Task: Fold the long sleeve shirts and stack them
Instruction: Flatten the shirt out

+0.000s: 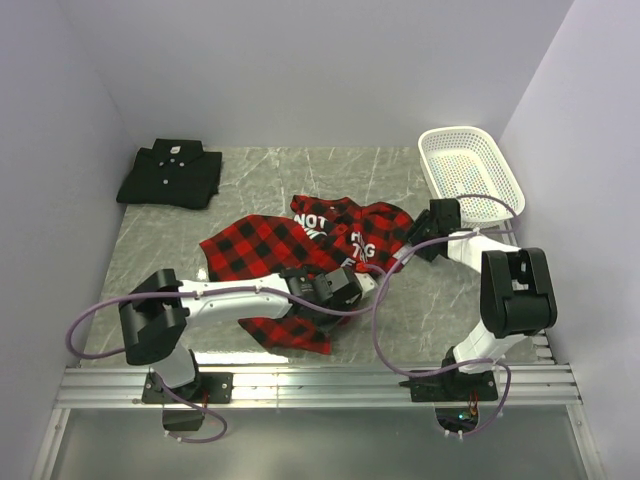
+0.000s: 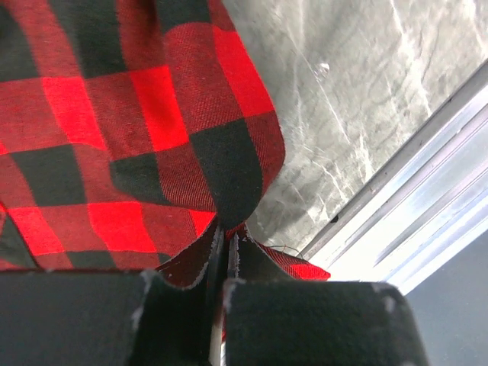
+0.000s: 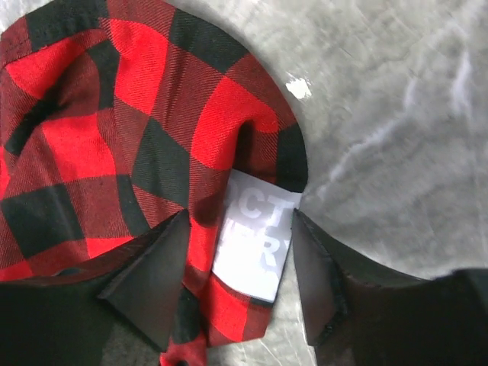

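high overhead, close wrists, shared shirt (image 1: 255,245)

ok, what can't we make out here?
- plaid shirt lettering: top view, folds cut the words.
- black shirt sleeves: top view, folded out of sight.
- Depth of cloth in the left jaws: left wrist view, the jaws cover it.

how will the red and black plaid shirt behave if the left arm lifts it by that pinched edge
Probably floppy: the red-and-black checked plaid cloth shirt lies crumpled in folds, so it would likely drape from the left gripper, shut on one edge. It seems thin and light, bunching between the fingers of the open right gripper.
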